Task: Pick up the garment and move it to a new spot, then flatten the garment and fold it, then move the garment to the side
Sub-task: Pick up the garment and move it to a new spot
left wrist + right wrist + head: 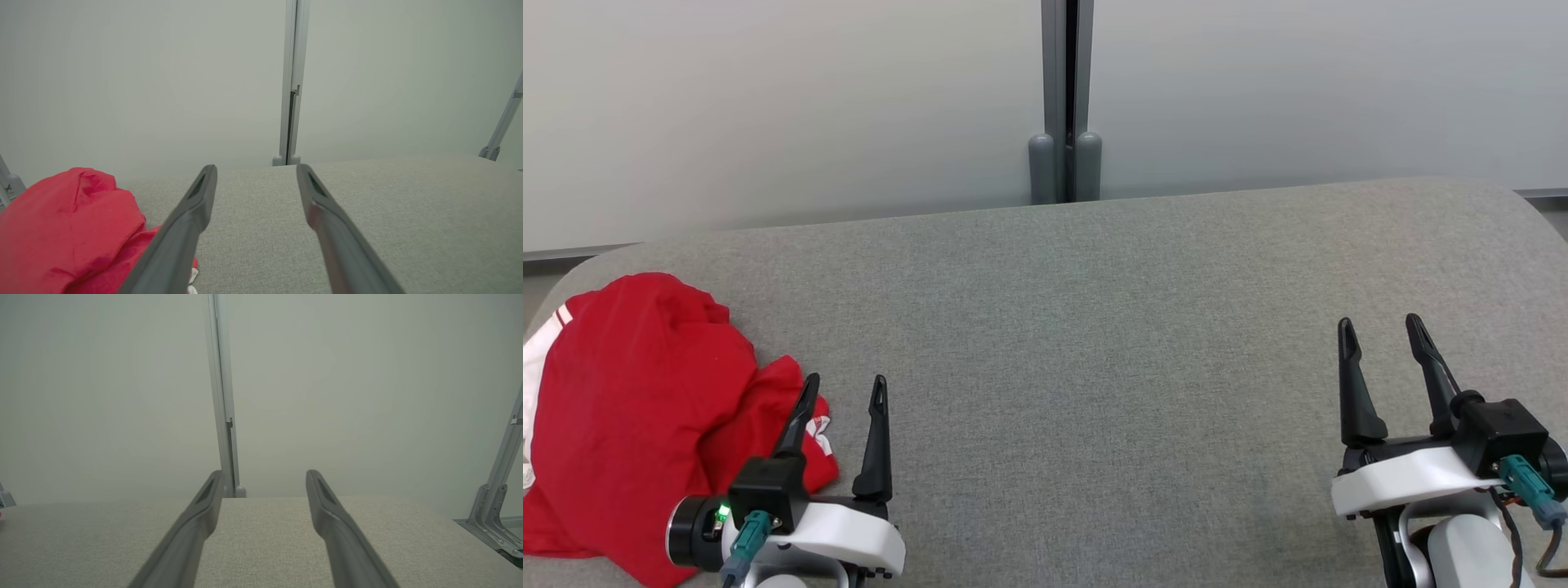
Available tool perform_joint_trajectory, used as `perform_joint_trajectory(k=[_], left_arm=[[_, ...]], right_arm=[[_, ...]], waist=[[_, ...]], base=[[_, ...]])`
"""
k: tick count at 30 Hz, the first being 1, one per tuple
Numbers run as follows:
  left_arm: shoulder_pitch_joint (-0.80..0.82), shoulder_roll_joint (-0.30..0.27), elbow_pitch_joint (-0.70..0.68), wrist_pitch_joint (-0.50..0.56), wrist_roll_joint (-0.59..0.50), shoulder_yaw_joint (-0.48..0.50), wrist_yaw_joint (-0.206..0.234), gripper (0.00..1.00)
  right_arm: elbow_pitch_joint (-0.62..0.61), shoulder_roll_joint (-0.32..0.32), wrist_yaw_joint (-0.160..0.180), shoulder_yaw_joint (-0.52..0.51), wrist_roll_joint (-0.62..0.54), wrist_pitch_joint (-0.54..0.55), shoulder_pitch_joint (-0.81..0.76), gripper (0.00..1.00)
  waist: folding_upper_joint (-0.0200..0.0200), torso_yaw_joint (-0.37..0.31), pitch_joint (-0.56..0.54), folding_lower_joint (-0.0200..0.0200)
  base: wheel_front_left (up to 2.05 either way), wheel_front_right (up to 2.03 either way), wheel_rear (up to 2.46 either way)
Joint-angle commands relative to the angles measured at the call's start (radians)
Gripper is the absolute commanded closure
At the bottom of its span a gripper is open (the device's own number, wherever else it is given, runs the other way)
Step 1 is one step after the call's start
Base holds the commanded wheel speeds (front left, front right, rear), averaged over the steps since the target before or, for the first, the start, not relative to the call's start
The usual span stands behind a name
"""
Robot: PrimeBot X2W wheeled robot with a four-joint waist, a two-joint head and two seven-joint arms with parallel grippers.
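Observation:
A red garment (637, 400) with white trim lies crumpled at the near left corner of the grey fabric table (1094, 343). My left gripper (845, 382) stands open just right of it, its left finger over the garment's right edge. In the left wrist view the garment (69, 228) bulges at the lower left, beside the open left gripper (256, 168), with nothing between the fingers. My right gripper (1380, 322) is open over bare table at the near right; in the right wrist view the right gripper (264, 473) holds nothing.
A pale wall with a grey vertical post (1066, 98) runs behind the table's far edge. A metal frame leg (496, 490) stands off the table's right end. The table's far corners are rounded.

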State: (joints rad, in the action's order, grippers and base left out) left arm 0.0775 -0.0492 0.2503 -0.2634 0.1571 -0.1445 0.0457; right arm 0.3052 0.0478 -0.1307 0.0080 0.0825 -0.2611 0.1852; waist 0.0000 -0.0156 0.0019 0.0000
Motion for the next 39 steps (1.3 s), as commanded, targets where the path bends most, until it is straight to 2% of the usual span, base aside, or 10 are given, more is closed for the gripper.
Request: perform_joint_trajectory(k=[1, 7, 14, 15, 19, 20, 31, 39], left_arm=[[0.014, -0.003, -0.003, -0.002, 0.002, 0.0, 0.006, 0.0], [0.011, -0.003, -0.007, -0.002, 0.01, -0.006, 0.013, 0.0], [0.01, -0.003, -0.005, -0.002, 0.011, -0.005, 0.018, 0.0], [0.004, -0.003, 0.002, -0.002, 0.003, -0.001, 0.02, 0.0], [-0.002, -0.003, 0.002, -0.002, -0.001, 0.01, 0.019, 0.0], [-0.002, -0.003, 0.002, -0.002, -0.001, 0.01, 0.019, 0.0], [-0.031, -0.003, -0.015, -0.002, -0.021, 0.084, 0.013, 0.0], [-0.062, -0.003, -0.07, -0.002, -0.016, 0.153, 0.037, 0.0]], right_arm=[[0.002, 0.005, 0.0, -0.003, 0.001, -0.006, 0.007, 0.0], [0.007, 0.004, 0.0, 0.015, 0.011, -0.006, -0.002, 0.0], [0.003, 0.004, 0.0, 0.039, 0.015, -0.006, -0.022, 0.0], [0.004, 0.004, 0.0, 0.066, 0.013, -0.006, -0.029, 0.0], [0.012, 0.004, 0.0, 0.104, 0.02, -0.006, -0.037, 0.0], [0.012, 0.004, 0.0, 0.104, 0.02, -0.006, -0.037, 0.0], [0.02, 0.004, 0.0, 0.164, 0.05, -0.006, -0.033, 0.0], [0.057, 0.004, 0.0, 0.248, 0.055, -0.006, 0.045, 0.0]], waist=[[0.0, 0.002, 0.0, 0.0], [0.0, 0.03, -0.002, 0.0], [0.0, 0.123, -0.008, 0.0], [0.0, 0.166, -0.011, 0.0], [0.0, 0.26, -0.016, 0.0], [0.0, 0.26, -0.016, 0.0], [0.0, 0.503, -0.023, 0.0], [0.0, 0.538, 0.026, 0.0]], base=[[0.0, 0.0, 0.0], [0.0, 0.0, 0.0], [0.0, 0.0, 0.0], [0.0, 0.0, 0.0], [0.0, 0.0, 0.0], [0.0, 0.0, 0.0], [0.0, 0.0, 0.0], [0.0, 0.0, 0.0]])
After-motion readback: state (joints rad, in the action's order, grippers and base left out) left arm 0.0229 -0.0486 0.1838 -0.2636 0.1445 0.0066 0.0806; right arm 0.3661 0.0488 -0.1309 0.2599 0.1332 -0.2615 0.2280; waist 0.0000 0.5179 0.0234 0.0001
